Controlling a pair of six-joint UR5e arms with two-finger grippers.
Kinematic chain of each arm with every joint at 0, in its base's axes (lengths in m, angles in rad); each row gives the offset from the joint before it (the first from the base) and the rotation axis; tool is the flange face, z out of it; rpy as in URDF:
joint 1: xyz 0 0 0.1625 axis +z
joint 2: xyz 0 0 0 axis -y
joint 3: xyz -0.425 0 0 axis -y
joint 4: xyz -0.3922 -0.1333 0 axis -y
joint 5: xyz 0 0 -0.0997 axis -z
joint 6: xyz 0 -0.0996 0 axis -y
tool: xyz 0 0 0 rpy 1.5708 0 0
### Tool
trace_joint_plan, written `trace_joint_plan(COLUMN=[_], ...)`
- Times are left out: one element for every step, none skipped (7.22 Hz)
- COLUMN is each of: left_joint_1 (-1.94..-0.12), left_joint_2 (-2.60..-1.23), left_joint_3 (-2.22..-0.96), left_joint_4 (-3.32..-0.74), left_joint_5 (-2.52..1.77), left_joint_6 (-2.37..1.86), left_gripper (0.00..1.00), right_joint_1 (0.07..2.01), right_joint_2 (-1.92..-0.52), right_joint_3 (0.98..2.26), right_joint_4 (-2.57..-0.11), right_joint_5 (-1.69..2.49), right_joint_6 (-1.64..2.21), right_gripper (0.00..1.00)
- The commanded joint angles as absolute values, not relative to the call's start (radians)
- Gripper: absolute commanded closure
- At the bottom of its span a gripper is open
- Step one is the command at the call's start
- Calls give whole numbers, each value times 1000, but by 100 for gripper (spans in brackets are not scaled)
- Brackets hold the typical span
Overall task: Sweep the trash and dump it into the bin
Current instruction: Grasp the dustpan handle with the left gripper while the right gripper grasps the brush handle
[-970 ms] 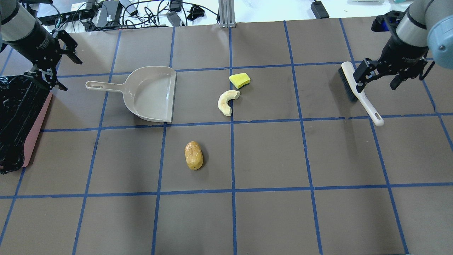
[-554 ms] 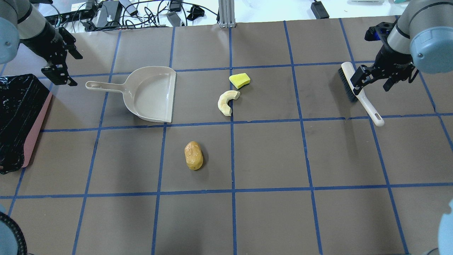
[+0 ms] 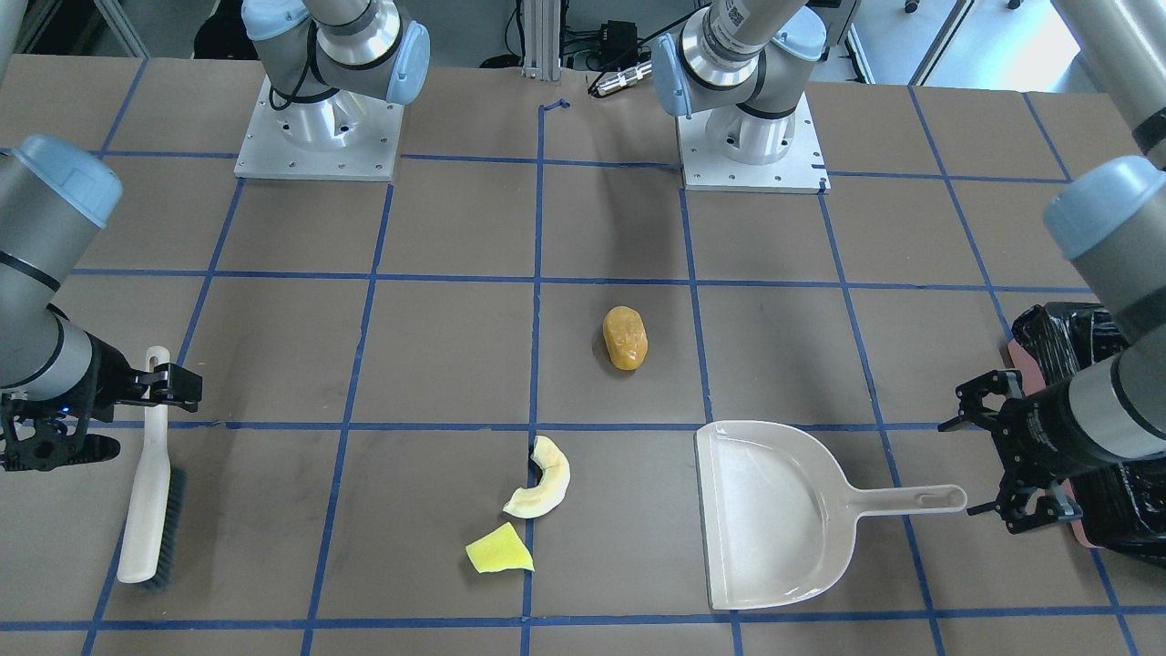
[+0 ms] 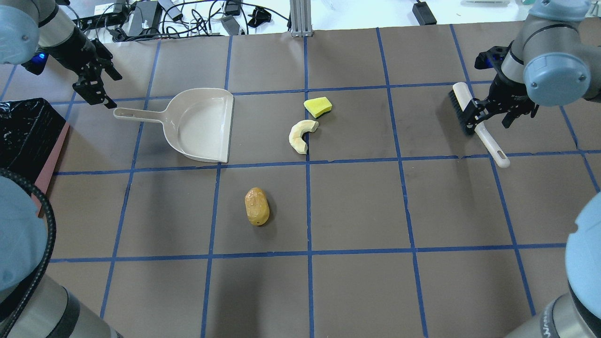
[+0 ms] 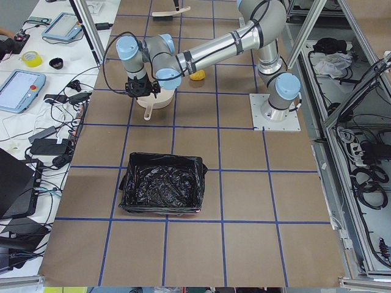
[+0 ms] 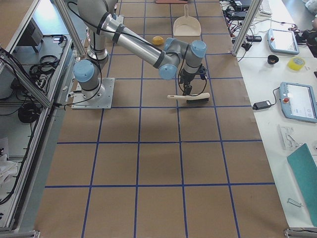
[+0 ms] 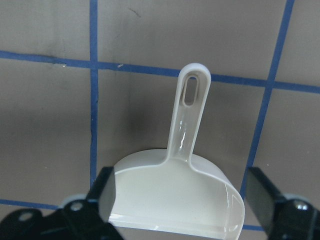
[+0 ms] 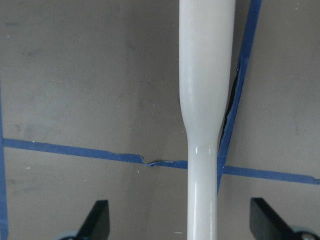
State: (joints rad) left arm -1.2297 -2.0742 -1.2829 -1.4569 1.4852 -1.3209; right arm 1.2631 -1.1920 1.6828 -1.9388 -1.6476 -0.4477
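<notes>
The orange-yellow lump (image 4: 257, 206) lies mid-table. The cream curved slice (image 4: 300, 135) and the yellow sponge wedge (image 4: 318, 106) lie just right of the beige dustpan (image 4: 199, 124). The black-lined pinkish bin (image 4: 23, 136) stands at the left edge. My left gripper (image 4: 110, 89) is open and empty, over the end of the dustpan handle (image 7: 189, 100). My right gripper (image 4: 490, 121) is open, its fingers still well above the beige brush handle (image 8: 205, 100). The brush (image 4: 472, 117) lies flat on the table.
Cables and power bricks (image 4: 155, 16) lie beyond the far table edge, with a metal post (image 4: 299, 19) at far centre. Blue tape lines grid the brown table top (image 4: 357, 206). The two arm bases (image 3: 319, 128) stand at the robot's side.
My left gripper has moved from over the bin's far corner to the end of the dustpan handle. My right gripper has come down towards the brush handle, still above it. The trash has not moved.
</notes>
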Motion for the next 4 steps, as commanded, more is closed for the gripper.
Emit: trace_joint_plan(left_joint_1=[-1224, -1224, -1218, -1210], left_joint_2=[-2172, -2195, -2204, -2204], left_joint_3=[-1186, -1201, -1215, -1253], left_joint_4=[-1529, -1508, -1467, -1377], left_joint_5=[1503, 1505, 1493, 1471], left_joint_6=[-1266, -1240, -1224, -1215], left_gripper=[7, 6, 6, 4], right_joint_1=[1262, 1262, 1262, 1262], right_joint_2=[-1171, -1173, -1183, -1187], right_joint_3=[1687, 1719, 1735, 1738], right_joint_4=[-1948, -1948, -1950, -1947], right_joint_5=[-1699, -1701, -1701, -1701], right_joint_6=[-448, -442, -440, -439], right_gripper=[0, 0, 1, 13])
